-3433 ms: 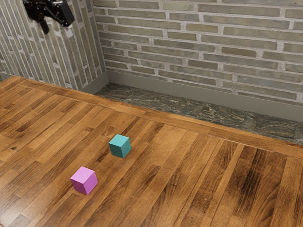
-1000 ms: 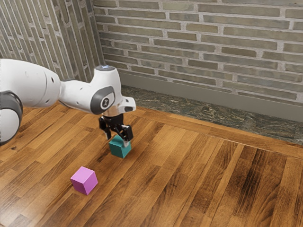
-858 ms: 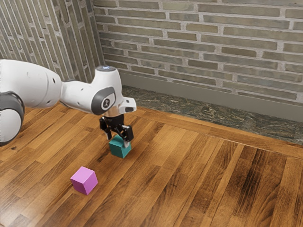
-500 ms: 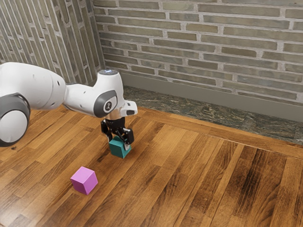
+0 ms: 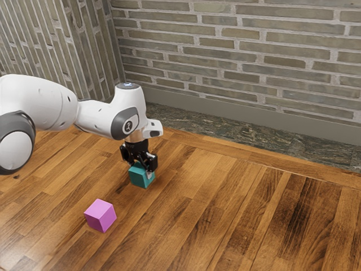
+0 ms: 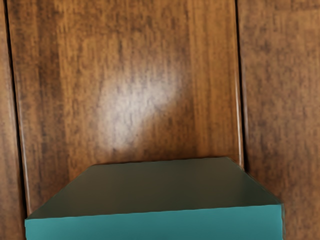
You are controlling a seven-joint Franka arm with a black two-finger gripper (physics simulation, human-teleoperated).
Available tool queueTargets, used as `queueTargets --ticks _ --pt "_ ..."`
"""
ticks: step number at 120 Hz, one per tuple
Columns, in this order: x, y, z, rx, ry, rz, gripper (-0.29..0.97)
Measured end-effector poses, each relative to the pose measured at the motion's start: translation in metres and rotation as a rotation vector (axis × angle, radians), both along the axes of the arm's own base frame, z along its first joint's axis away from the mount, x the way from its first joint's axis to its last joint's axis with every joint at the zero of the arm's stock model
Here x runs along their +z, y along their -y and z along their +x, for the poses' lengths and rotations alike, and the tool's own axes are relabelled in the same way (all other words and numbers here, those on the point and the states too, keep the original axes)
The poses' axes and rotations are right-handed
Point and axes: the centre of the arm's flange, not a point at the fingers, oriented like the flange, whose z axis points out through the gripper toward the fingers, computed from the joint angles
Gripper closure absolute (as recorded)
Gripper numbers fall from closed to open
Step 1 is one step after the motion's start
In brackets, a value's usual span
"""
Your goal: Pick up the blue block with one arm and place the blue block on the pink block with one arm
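Note:
The blue block (image 5: 141, 178), teal in colour, is near the middle of the wooden floor, and my gripper (image 5: 139, 167) comes straight down over it. Both black fingers press its upper sides, so the gripper is shut on it. I cannot tell whether the block still touches the floor. In the wrist view the blue block (image 6: 155, 200) sits just under the hand with floor planks beyond it. The pink block (image 5: 100, 215) rests on the floor, apart from the blue one, toward the exterior view's lower left.
The white arm (image 5: 51, 110) reaches in from the exterior view's left. Brick walls (image 5: 237, 51) stand behind, with a dark stone strip (image 5: 254, 135) along their foot. Bare wooden floor (image 5: 254, 214) stretches to the exterior view's right.
The arm came down from the upper left onto the blue block. Over the last second the fingers narrowed onto it, and the block shifted very slightly up and to the left.

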Motion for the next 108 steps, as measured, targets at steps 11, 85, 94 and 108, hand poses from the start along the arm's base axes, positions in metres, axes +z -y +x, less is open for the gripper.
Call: queueTargets --ticks 11,85,94,108 --pt "0.0 0.0 0.0 0.002 0.0 0.0 0.26" --pt "0.111 0.007 -0.112 0.001 0.07 -0.029 0.32" --pt "0.113 0.007 -0.127 -0.001 0.063 -0.027 0.32" --pt "0.111 0.005 -0.144 -0.012 0.051 -0.011 0.32"
